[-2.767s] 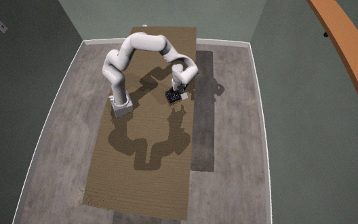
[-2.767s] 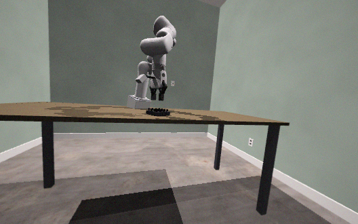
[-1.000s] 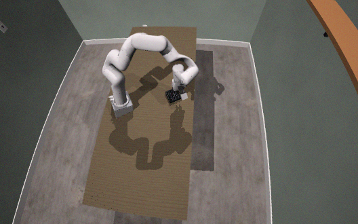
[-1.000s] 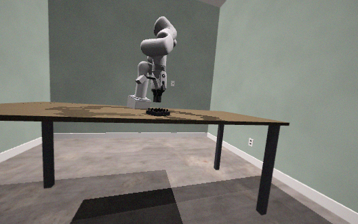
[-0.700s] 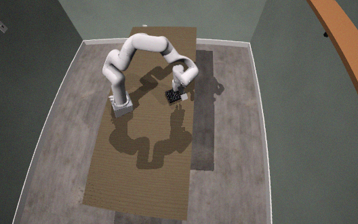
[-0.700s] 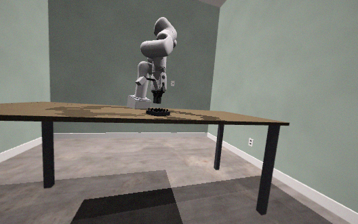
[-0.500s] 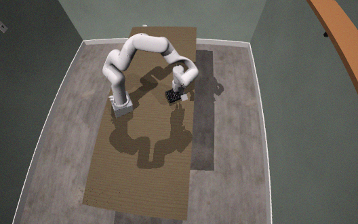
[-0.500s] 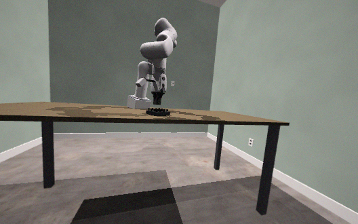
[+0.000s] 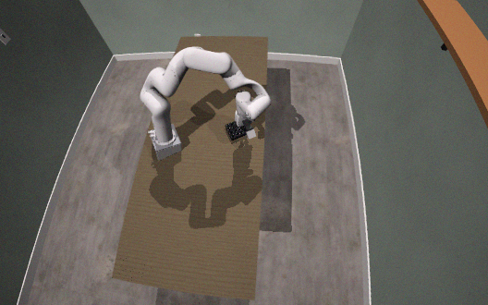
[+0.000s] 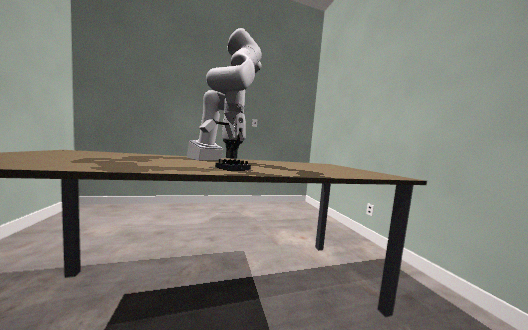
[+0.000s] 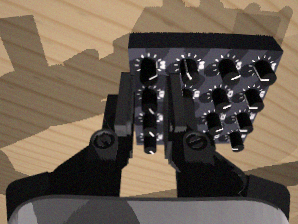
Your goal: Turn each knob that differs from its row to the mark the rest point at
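- The step in hand looks like setting up on one knob: the gripper [image 9: 243,126] [image 10: 232,156] [image 11: 149,91] points down over the knob box [image 9: 236,131] [image 10: 224,166] [image 11: 207,54], which stands on the table [image 9: 185,254] [image 10: 300,173] [image 11: 75,25], right of centre in the top view and at centre in the exterior view
- The fingers are slightly spread, one on each side of the left-hand column of knobs in the wrist view, and seem to pinch nothing
- The second knob down that column [image 11: 149,97] shows between them, below the upper-left knob [image 11: 148,70]; which one is the target, I cannot tell
- Printed names are too small to read, and the right-hand finger covers part of the next column, so I cannot say which knobs are odd
- The next move probably calls for centring on the chosen knob, lowering if needed, a light squeeze, then a turn to its row's mark, never across the gap
- Neighbouring knobs stand close, so a finger could nudge one off its mark
- The arm has yet to be taken clear, as the finish requires

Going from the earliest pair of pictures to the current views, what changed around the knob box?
The gripper has moved down toward the knob box, and its fingers have drawn closer together, though a gap remains. Nothing was visibly gripped or released. The box and the arm's base stayed put; earlier knob directions are too small to compare.
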`<state>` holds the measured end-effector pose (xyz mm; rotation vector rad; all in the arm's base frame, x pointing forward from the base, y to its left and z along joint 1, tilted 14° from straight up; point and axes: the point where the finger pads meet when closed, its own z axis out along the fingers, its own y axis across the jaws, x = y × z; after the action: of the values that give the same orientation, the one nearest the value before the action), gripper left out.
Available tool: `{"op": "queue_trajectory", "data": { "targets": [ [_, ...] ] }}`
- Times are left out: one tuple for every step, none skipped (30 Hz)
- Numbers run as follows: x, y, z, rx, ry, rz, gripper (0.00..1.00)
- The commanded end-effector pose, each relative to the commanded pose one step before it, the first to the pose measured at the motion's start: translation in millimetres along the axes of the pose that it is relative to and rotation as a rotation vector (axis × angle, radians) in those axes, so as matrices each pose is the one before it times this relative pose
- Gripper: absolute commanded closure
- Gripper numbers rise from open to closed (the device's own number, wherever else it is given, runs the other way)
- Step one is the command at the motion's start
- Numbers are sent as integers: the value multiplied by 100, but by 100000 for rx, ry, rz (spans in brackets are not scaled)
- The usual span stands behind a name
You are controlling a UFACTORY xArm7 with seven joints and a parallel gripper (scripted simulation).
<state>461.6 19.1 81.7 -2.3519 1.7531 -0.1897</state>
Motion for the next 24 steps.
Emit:
{"op": "queue_trajectory", "data": {
  "targets": [
    [65, -118, 342, 306, 60, 37, 81],
    [-1, -2, 60, 0, 0, 0, 81],
    [-1, -1, 53, 0, 0, 0, 81],
    [-1, -1, 46, 0, 0, 0, 81],
    [-1, -1, 39, 0, 0, 0, 81],
    [0, 0, 0, 0, 0, 0, 81],
    [0, 0, 0, 0, 0, 0, 81],
    [0, -1, 33, 0, 0, 0, 81],
    [0, -1, 27, 0, 0, 0, 81],
    [0, 0, 21, 0, 0, 0, 81],
    [0, 0, 15, 0, 0, 0, 81],
    [0, 0, 11, 0, 0, 0, 81],
    [0, 0, 7, 0, 0, 0, 81],
    [0, 0, 4, 0, 0, 0, 81],
    [0, 0, 1, 0, 0, 0, 81],
    [0, 0, 0, 0, 0, 0, 81],
    [0, 0, 0, 0, 0, 0, 81],
    [0, 0, 0, 0, 0, 0, 81],
    [0, 0, 0, 0, 0, 0, 81],
    [0, 0, 0, 0, 0, 0, 81],
    [0, 0, 0, 0, 0, 0, 81],
    [0, 0, 0, 0, 0, 0, 81],
    [0, 0, 0, 0, 0, 0, 81],
    [0, 0, 0, 0, 0, 0, 81]
  ]
}}
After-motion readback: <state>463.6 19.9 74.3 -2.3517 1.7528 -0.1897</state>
